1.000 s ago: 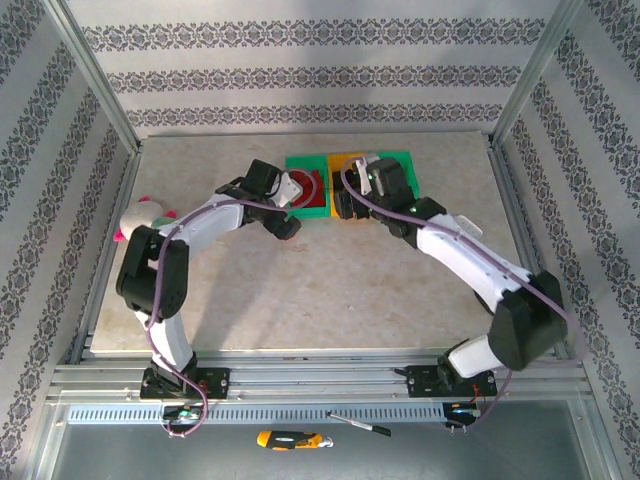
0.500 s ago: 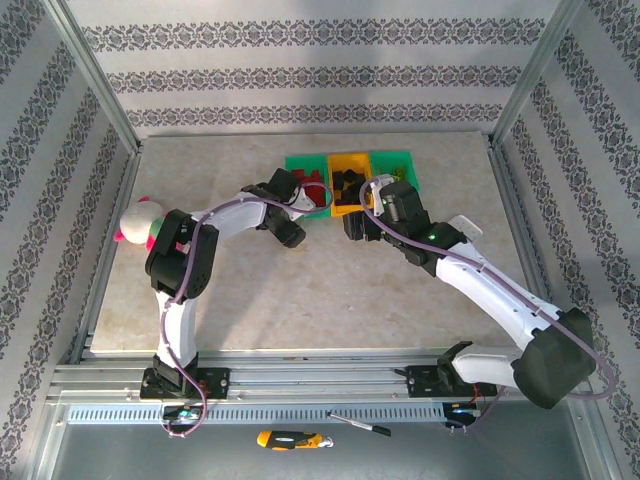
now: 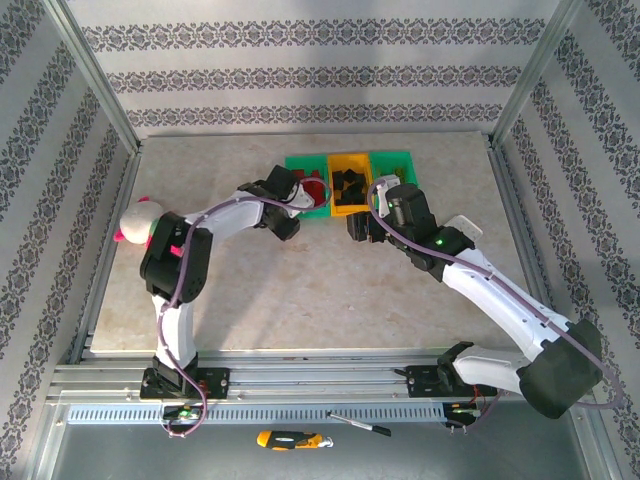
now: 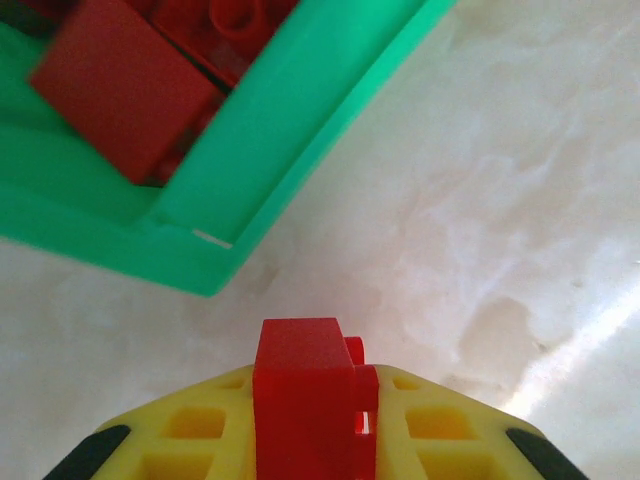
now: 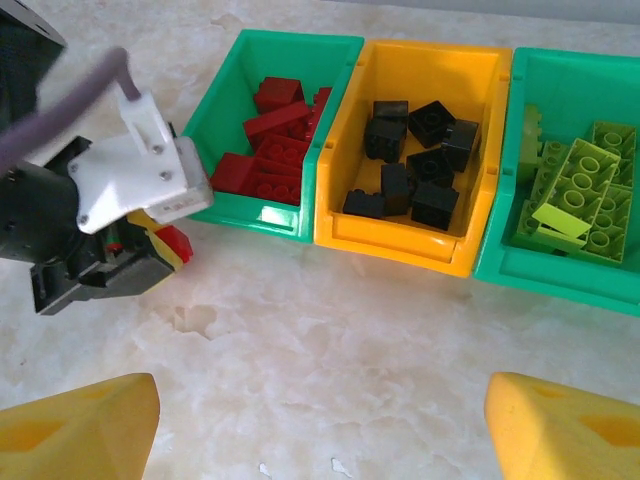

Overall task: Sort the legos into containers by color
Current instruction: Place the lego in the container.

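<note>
The legos (image 5: pixel 432 122) sit in the containers (image 3: pixel 400 160), a joined row of three open bins at the far middle of the marble-look table (image 3: pixel 300 290). From the top camera they are mere red and dark specks, and the left arm (image 3: pixel 215 215) overlaps the near corner of the left green bin (image 5: pixel 215 110). In the right wrist view the right green bin (image 5: pixel 497 215) is cut off by the frame edge, so its load cannot be counted, and the left gripper (image 5: pixel 170 242) is half hidden under its white bracket and a blurred cable. In the left wrist view just one blurred corner of the left green bin shows, its contents running out of frame. The red legos (image 5: pixel 272 150) fill the left green bin, the black legos (image 5: pixel 415 165) lie loose in the orange-yellow bin (image 5: pixel 390 245), and the lime green legos (image 5: pixel 585 185), long studded pieces among them, lie in the right green bin. The left gripper is closed on one red lego (image 4: pixel 300 395), pinched between its yellow fingers (image 4: pixel 190 440) over the table beside the left green bin's near corner. The right gripper (image 5: pixel 320 425) hangs wide open over bare table in front of the bins, holding nothing, its yellow fingertips (image 5: pixel 85 430) at the frame's lower corners.
</note>
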Action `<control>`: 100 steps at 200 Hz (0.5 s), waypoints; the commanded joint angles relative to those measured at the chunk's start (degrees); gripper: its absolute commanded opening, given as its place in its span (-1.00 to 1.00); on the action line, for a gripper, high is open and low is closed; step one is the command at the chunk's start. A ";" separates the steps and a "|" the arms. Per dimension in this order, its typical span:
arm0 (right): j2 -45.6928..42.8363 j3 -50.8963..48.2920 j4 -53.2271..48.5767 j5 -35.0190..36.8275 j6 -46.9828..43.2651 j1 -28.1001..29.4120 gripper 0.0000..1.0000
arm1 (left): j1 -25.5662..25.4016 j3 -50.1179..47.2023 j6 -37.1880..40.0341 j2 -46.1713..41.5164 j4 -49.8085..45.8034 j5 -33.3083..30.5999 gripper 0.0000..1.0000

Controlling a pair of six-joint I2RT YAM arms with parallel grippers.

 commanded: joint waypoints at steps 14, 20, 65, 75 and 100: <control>-0.98 0.56 -0.89 0.54 0.15 0.02 0.70 | -0.53 -1.51 -4.66 -9.72 4.12 3.61 -0.59; -1.13 0.68 -0.80 0.27 0.24 0.03 0.69 | -0.47 -1.62 -5.97 -10.45 5.64 3.44 -0.59; -1.68 1.88 -0.22 -1.35 0.39 0.19 0.70 | -0.54 3.67 -15.72 -7.99 17.64 -0.52 -0.61; -1.89 2.05 -0.12 -1.55 0.34 0.26 0.70 | -0.49 6.29 -17.33 -5.90 18.61 -1.74 -0.61; -2.67 2.27 0.04 -1.77 0.34 0.35 0.70 | -0.51 15.48 -19.11 1.52 16.54 -3.72 -0.61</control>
